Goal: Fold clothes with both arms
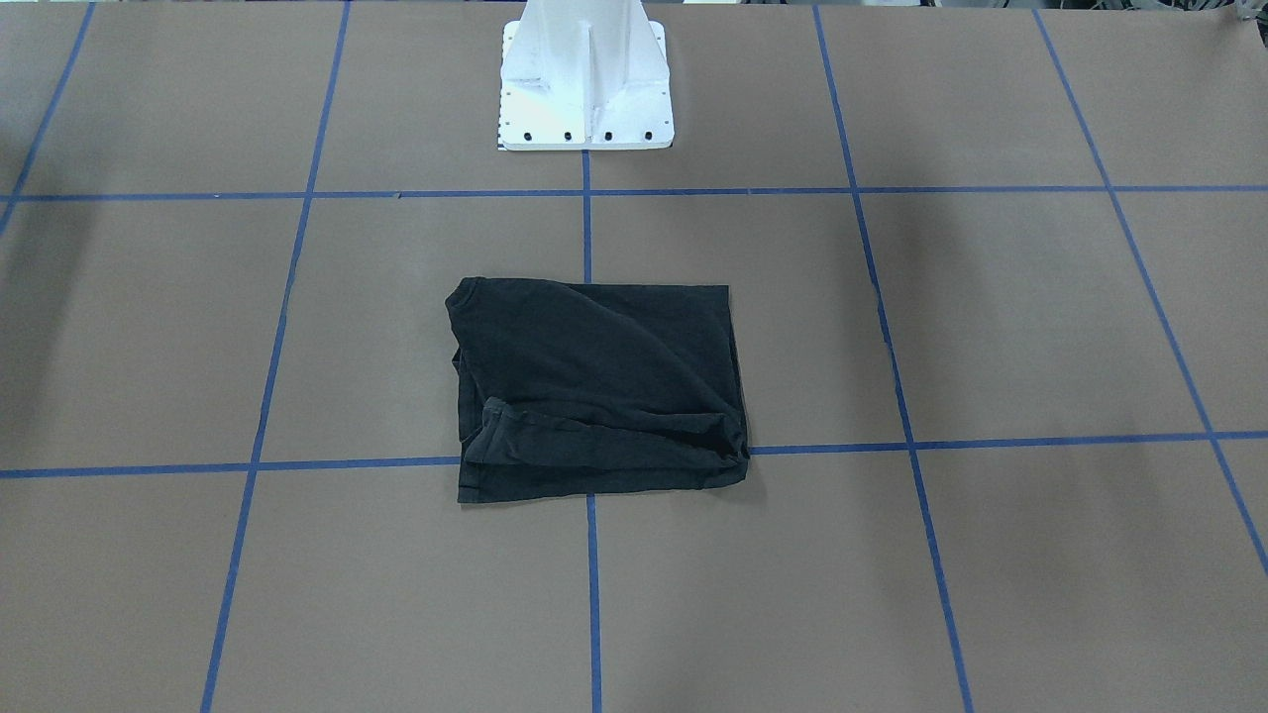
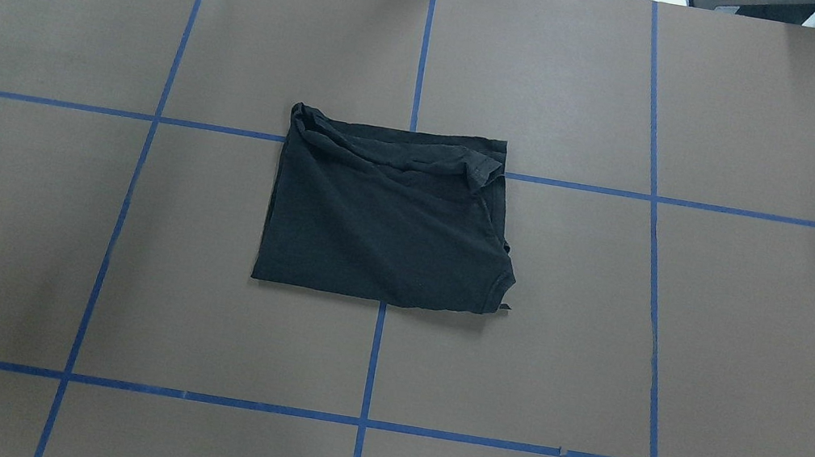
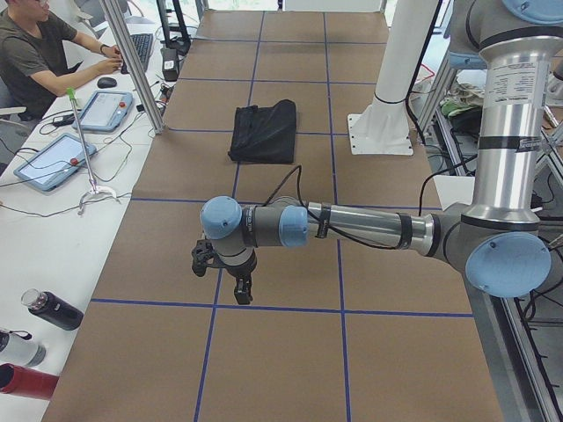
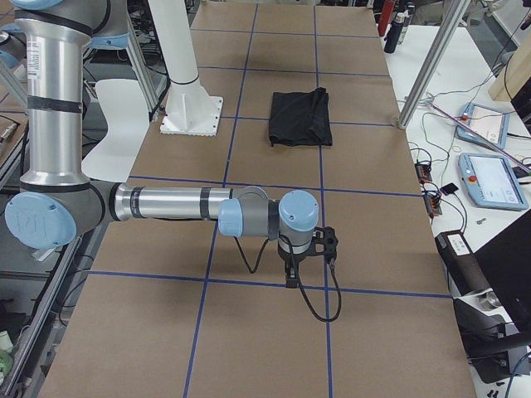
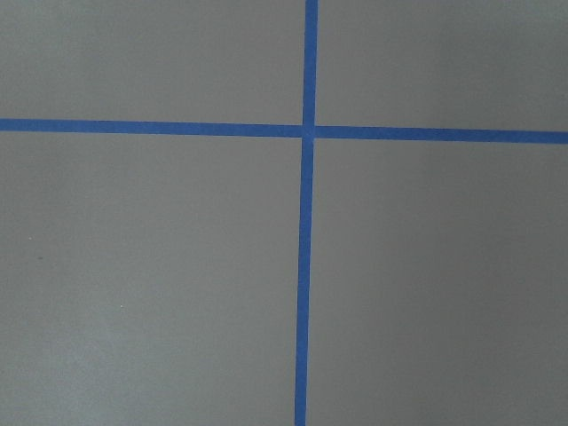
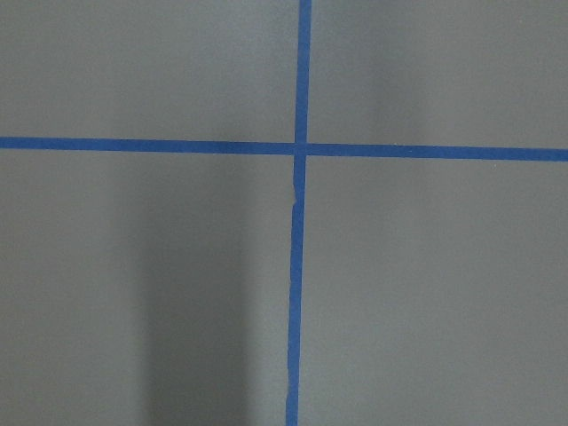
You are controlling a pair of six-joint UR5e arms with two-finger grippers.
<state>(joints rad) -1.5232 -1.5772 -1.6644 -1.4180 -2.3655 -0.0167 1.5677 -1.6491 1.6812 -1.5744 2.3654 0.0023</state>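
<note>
The black T-shirt (image 2: 389, 213) lies folded into a rough rectangle at the table's middle, plain black side up, with wrinkles and a bunched hem along its far edge. It also shows in the front view (image 1: 594, 391), the left side view (image 3: 264, 132) and the right side view (image 4: 301, 117). My left gripper (image 3: 242, 297) hangs over the table far from the shirt, seen only in the left side view; I cannot tell if it is open. My right gripper (image 4: 292, 280) hangs likewise at the other end, seen only in the right side view; I cannot tell its state. Both wrist views show only table.
The brown table (image 2: 603, 333) carries a blue tape grid (image 2: 373, 362). The white pedestal base (image 1: 584, 84) stands on the near side of the shirt. An operator (image 3: 40, 61) sits at a side desk with tablets (image 3: 53, 158); bottles (image 3: 53, 309) lie nearby.
</note>
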